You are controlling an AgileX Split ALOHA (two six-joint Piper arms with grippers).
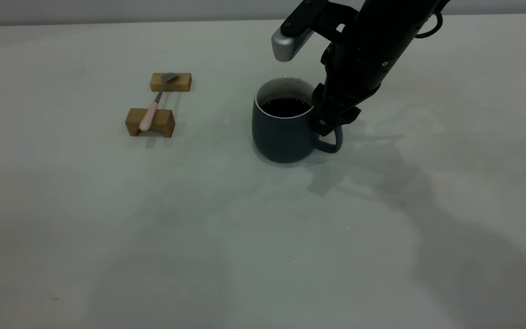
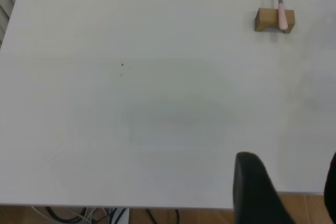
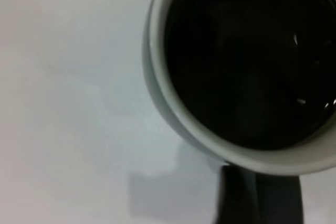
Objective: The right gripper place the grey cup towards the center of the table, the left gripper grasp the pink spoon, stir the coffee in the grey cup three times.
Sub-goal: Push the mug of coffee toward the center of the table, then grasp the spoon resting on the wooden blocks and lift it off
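At the left of the exterior view, two small tan wooden blocks stand a little apart on the broad pale grey-white matte table (image 1: 107,219): a flat far block (image 1: 181,82) and a near block (image 1: 131,122) with an arched notch underneath. The slim pink spoon (image 1: 149,116) bridges them, its small grey metal bowl resting on the far block and its pale pink rounded handle lying across the top of the near block. In the left wrist view the same blocks and spoon (image 2: 282,16) appear small and far off on the table (image 2: 131,119), well apart from the left gripper (image 2: 286,192). Only two dark finger edges of that gripper show at the frame border, with a wide gap of table between them, so its fingers stand spread apart; it is not visible in the exterior view.

Near the middle of the table stands the rounded dark slate-grey cup (image 1: 281,135) with a white inside and thin white rim, upright, its loop handle pointing right. Dark, nearly black glossy coffee (image 1: 286,107) fills it to well below the rim. The right wrist view looks straight down into the cup (image 3: 173,124) and its coffee (image 3: 247,61).

To the right, the black right gripper (image 1: 324,123) with its silver-grey camera module reaches down from the upper right to the top of the handle beside the rim. Whether its fingers are clamped on the handle or loose I cannot tell.
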